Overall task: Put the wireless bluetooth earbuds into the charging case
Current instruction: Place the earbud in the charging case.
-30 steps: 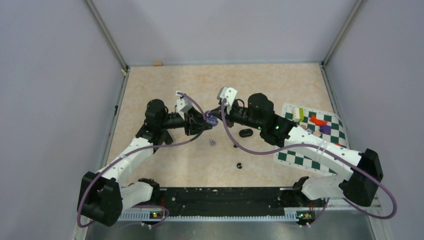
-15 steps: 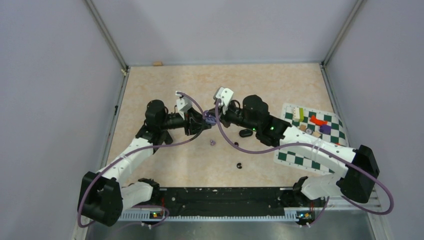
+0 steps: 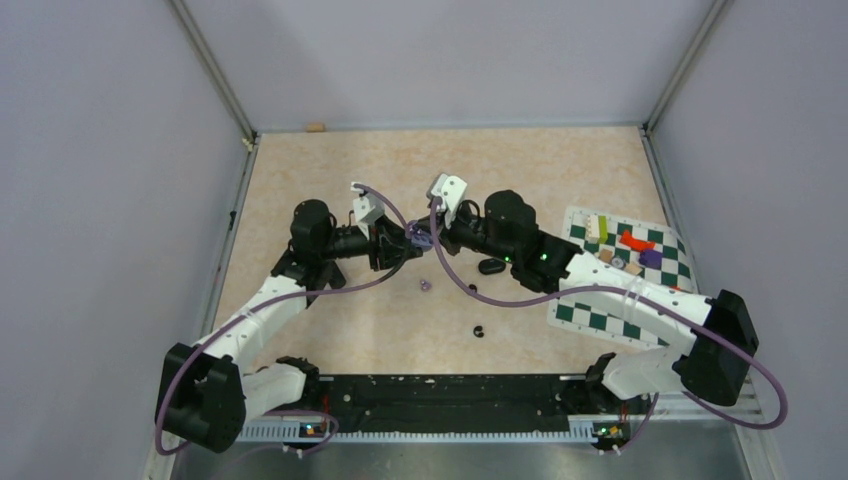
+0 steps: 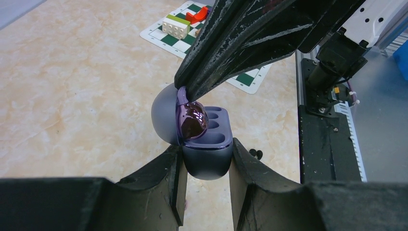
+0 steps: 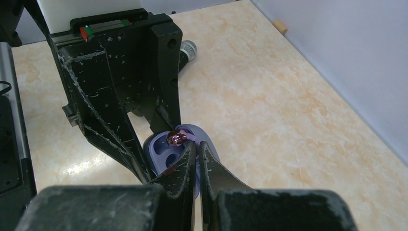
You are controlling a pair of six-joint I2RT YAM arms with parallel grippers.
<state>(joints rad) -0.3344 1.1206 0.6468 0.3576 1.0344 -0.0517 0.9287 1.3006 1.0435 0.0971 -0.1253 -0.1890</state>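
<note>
- Two grippers meet mid-table: L gripper (image 4: 207,162) clamps the open purple charging case (image 4: 208,169).
- R gripper (image 5: 196,153) has fingers pinched together, tips right atop the pale purple earbud (image 4: 193,120), which is apparently seated in the case; gripper points nearly level.

Table (image 3: 330,180), beige marbled top. On it: checkered mat (image 3: 585,312), black oval case (image 3: 491,266), purple earbud (image 3: 424,285), black earbud (image 3: 479,331), wooden peg (image 3: 316,127).

Left claw (image 4: 206,155) narrowly gripping, right claw (image 5: 197,148) pinched shut, facing each other

Overhead camera looks down; facing wrist cameras closely share the case (image 4: 207,161).
</note>
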